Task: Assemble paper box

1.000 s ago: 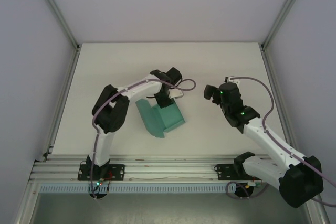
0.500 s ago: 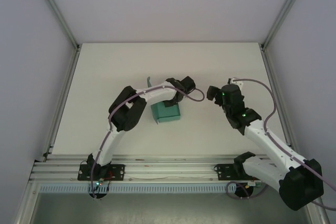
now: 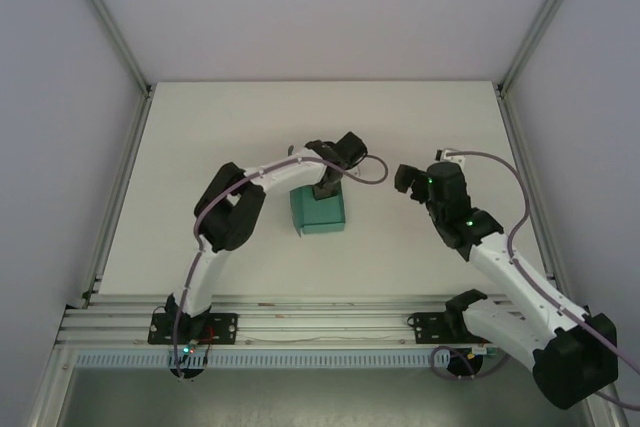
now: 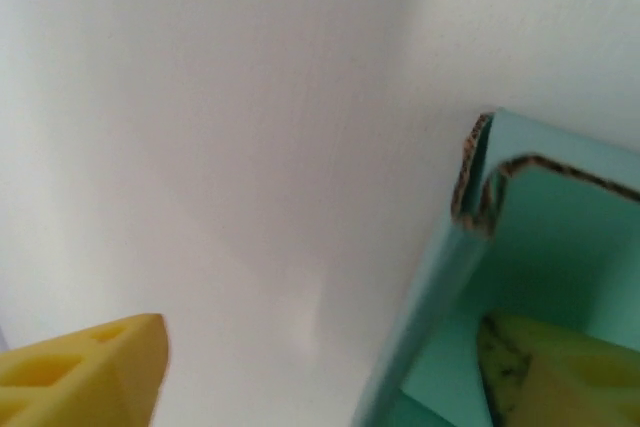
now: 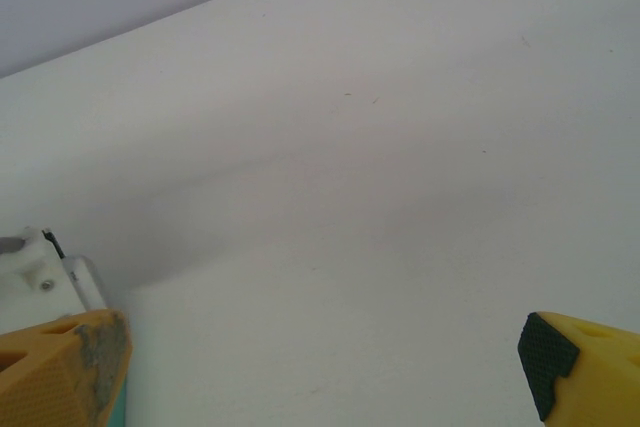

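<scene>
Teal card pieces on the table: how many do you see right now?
1. The paper box, folded up, sits mid-table under the open left gripper, which straddles one of its walls. The arms may hide a small scrap.

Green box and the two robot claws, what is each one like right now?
paper box: folded into a squarish shape, resting on the table.
left gripper: open, straddling a box wall, one finger inside.
right gripper: open, holding nothing, apart from the box.
</scene>
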